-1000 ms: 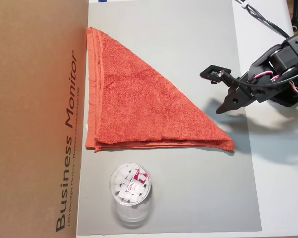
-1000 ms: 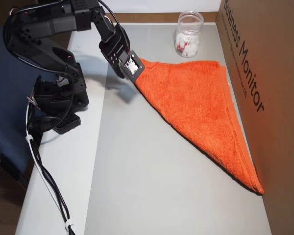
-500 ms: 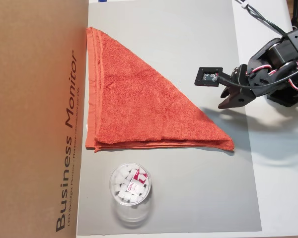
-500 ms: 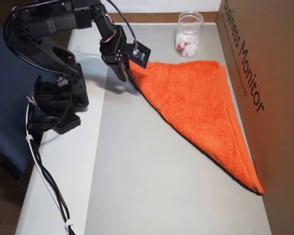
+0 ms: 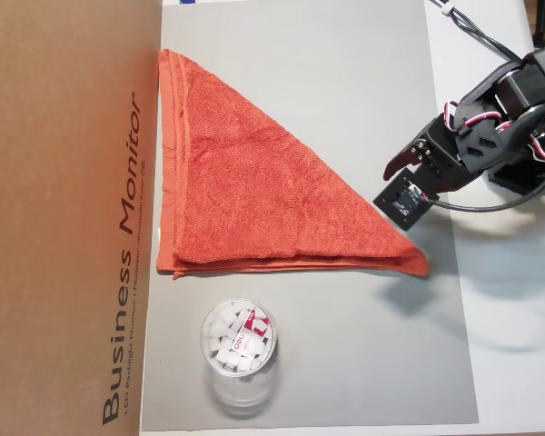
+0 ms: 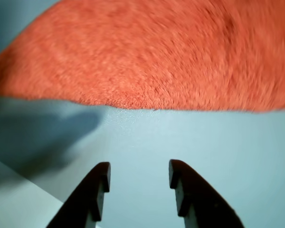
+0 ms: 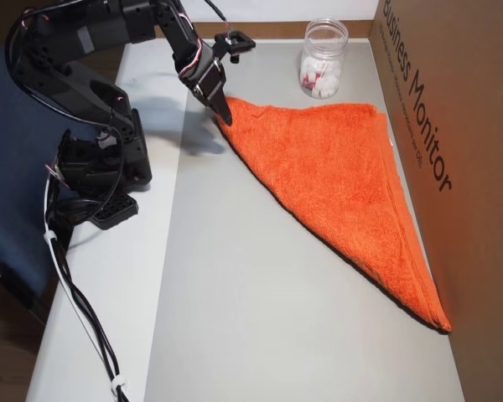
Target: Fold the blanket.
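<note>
The blanket (image 5: 254, 200) is an orange-red terry towel lying flat on the grey mat (image 5: 345, 82), folded into a triangle. Its long hemmed side runs along the cardboard box. One sharp corner (image 5: 418, 263) points toward the arm; in an overhead view this corner (image 7: 239, 109) sits just beside the fingertips. My gripper (image 5: 391, 169) hovers above the mat close to that corner, also visible from the other side (image 7: 225, 113). In the wrist view my gripper (image 6: 138, 167) is open with only bare mat between the dark fingers, and the blanket (image 6: 152, 52) fills the top.
A clear plastic cup (image 5: 239, 341) of white pieces stands on the mat beside the blanket's short side (image 7: 323, 50). A large cardboard box (image 5: 64, 218) borders the mat (image 7: 461, 126). The arm's base (image 7: 101, 167) and cables (image 7: 75, 293) sit off the mat.
The wrist has rolled, swinging the camera module to the other side of the gripper, and the fingers have shifted only slightly. The blanket and cup have not moved.
</note>
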